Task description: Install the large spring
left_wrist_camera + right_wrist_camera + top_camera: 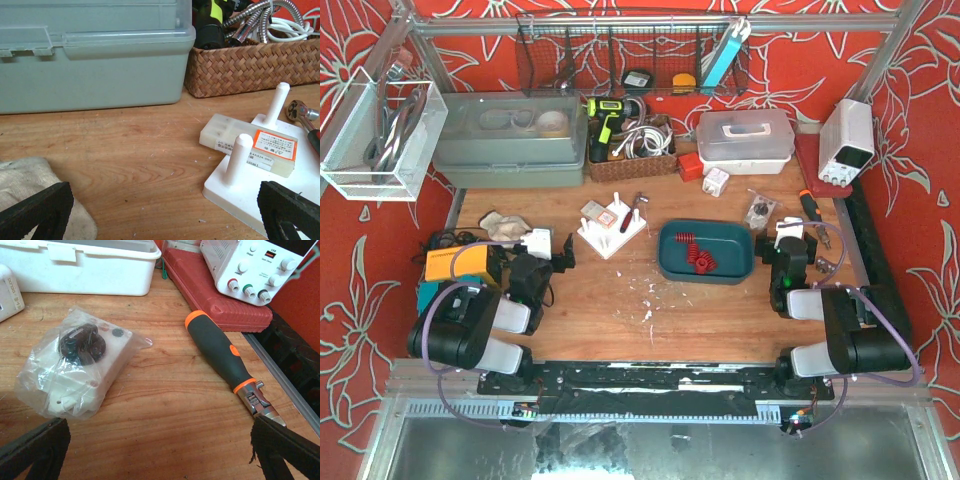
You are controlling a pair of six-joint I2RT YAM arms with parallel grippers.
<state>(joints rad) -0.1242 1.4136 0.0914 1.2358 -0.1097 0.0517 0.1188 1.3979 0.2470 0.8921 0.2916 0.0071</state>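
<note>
Curly red springs lie in the teal tray, three o'clock from the peg board. The left pincer and right pincer are wide.

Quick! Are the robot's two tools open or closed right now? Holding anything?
Left tool: open, holding nothing.
Right tool: open, holding nothing.

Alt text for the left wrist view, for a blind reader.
A white base with upright pegs lies on a wooden table, a small labelled box resting on it. Behind stand a grey bin and a wicker basket; the open left gripper frames the bottom corners.
</note>
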